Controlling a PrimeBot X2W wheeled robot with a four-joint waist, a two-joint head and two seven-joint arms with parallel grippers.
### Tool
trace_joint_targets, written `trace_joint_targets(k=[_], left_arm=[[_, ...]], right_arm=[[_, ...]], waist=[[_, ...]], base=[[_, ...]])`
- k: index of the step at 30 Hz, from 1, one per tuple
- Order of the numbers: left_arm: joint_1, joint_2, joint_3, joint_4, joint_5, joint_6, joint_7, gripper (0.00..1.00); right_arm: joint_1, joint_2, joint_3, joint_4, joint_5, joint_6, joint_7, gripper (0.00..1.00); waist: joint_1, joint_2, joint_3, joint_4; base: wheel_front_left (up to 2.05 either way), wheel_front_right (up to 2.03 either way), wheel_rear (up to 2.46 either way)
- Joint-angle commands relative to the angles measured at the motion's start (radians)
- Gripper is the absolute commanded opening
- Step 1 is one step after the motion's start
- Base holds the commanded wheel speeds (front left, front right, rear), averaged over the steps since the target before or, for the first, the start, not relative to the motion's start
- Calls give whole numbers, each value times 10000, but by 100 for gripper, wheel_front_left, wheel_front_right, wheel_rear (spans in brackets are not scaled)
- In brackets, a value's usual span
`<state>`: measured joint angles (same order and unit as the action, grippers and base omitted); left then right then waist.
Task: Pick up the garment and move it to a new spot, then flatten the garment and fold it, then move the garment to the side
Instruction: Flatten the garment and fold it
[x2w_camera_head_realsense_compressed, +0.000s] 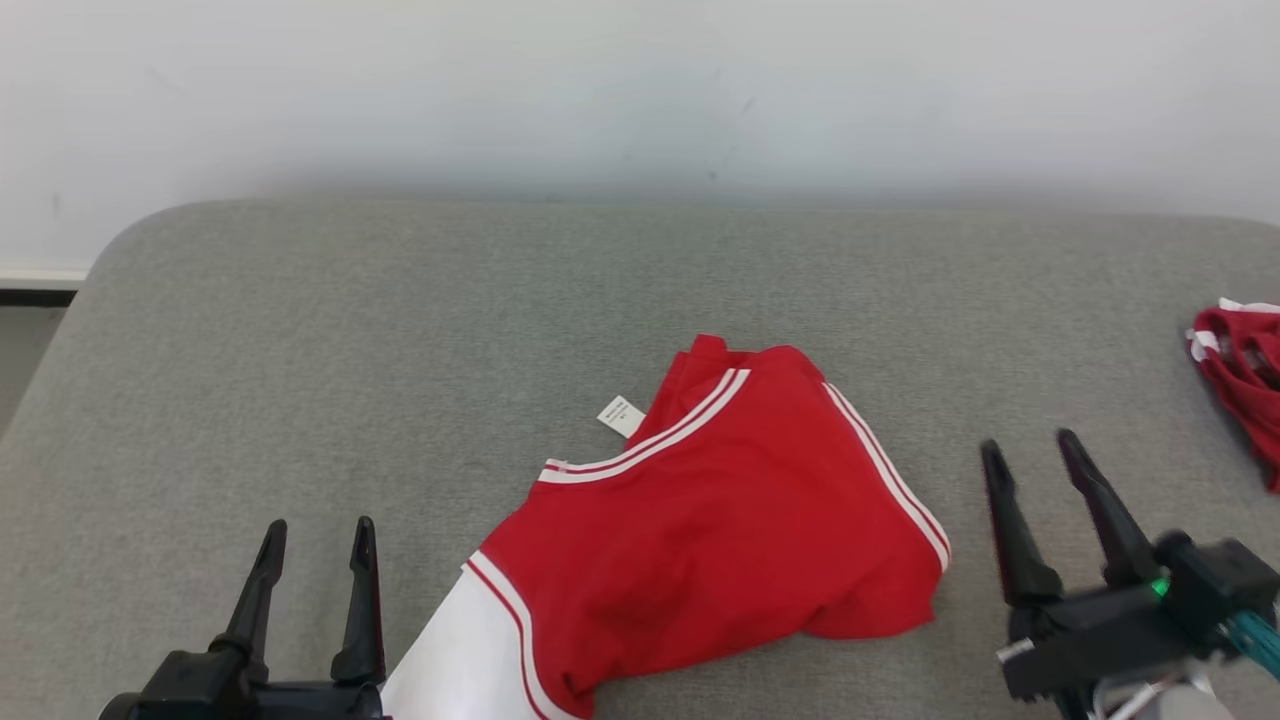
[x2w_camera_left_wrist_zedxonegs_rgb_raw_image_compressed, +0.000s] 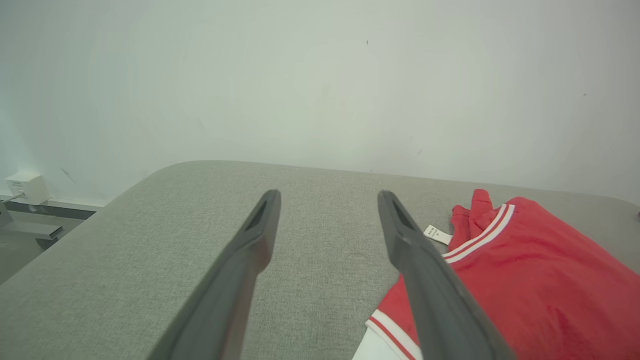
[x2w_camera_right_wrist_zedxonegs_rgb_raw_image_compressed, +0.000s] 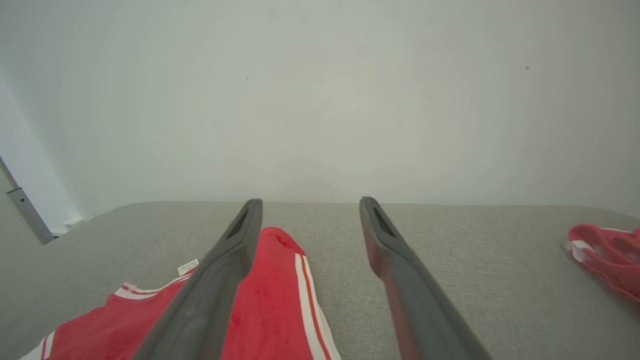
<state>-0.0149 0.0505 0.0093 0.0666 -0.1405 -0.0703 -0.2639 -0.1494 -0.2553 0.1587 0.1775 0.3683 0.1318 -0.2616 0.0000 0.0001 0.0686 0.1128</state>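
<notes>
The garment (x2w_camera_head_realsense_compressed: 720, 530) is a red top with white stripes and a white part at its lower left, lying rumpled on the grey padded surface (x2w_camera_head_realsense_compressed: 400, 330) near the front middle. A small white label (x2w_camera_head_realsense_compressed: 621, 416) sticks out at its upper left. My left gripper (x2w_camera_head_realsense_compressed: 318, 545) stands open to the left of the garment, apart from it, with nothing between its fingers. My right gripper (x2w_camera_head_realsense_compressed: 1030, 450) is open just right of the garment, also holding nothing. The left wrist view shows the garment (x2w_camera_left_wrist_zedxonegs_rgb_raw_image_compressed: 525, 280) to the right of the left gripper (x2w_camera_left_wrist_zedxonegs_rgb_raw_image_compressed: 327, 200). The right wrist view shows the garment (x2w_camera_right_wrist_zedxonegs_rgb_raw_image_compressed: 270, 305) under and left of the right gripper (x2w_camera_right_wrist_zedxonegs_rgb_raw_image_compressed: 310, 207).
Another red and white cloth (x2w_camera_head_realsense_compressed: 1240, 370) lies bunched at the surface's right edge, also seen as the red cloth (x2w_camera_right_wrist_zedxonegs_rgb_raw_image_compressed: 605, 255) in the right wrist view. A pale wall (x2w_camera_head_realsense_compressed: 640, 90) rises behind the surface. The surface's rounded left corner drops to the floor (x2w_camera_left_wrist_zedxonegs_rgb_raw_image_compressed: 20, 250).
</notes>
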Motion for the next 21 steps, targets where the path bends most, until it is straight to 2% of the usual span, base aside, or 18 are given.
trace_joint_targets(k=[1, 4, 9, 16, 21], left_arm=[[98, 13, 63, -67, 108, 14, -2, 100], [237, 26, 180, -146, 141, 30, -2, 100], [395, 46, 364, -243, 163, 2, -2, 100], [78, 70, 275, -54, 175, -172, -2, 100], [-1023, 356, 45, 291, -68, -358, 14, 100]], right_arm=[[301, 84, -209, -133, -90, -26, -43, 100], [989, 282, -878, -537, -250, -26, -43, 100], [1742, 602, -1375, -997, -413, -26, -44, 100], [1753, 766, -1357, -1118, -526, -26, -44, 100], [1470, 810, -1246, -1064, -465, -26, -44, 100]], waist=[[0, -1, -57, -222], [0, -1, -127, -365], [0, -1, -217, -603], [0, -1, -106, -864], [0, -1, 127, -1157]], base=[[0, 0, 0], [0, 0, 0], [0, 0, 0], [0, 0, 0], [0, 0, 0]])
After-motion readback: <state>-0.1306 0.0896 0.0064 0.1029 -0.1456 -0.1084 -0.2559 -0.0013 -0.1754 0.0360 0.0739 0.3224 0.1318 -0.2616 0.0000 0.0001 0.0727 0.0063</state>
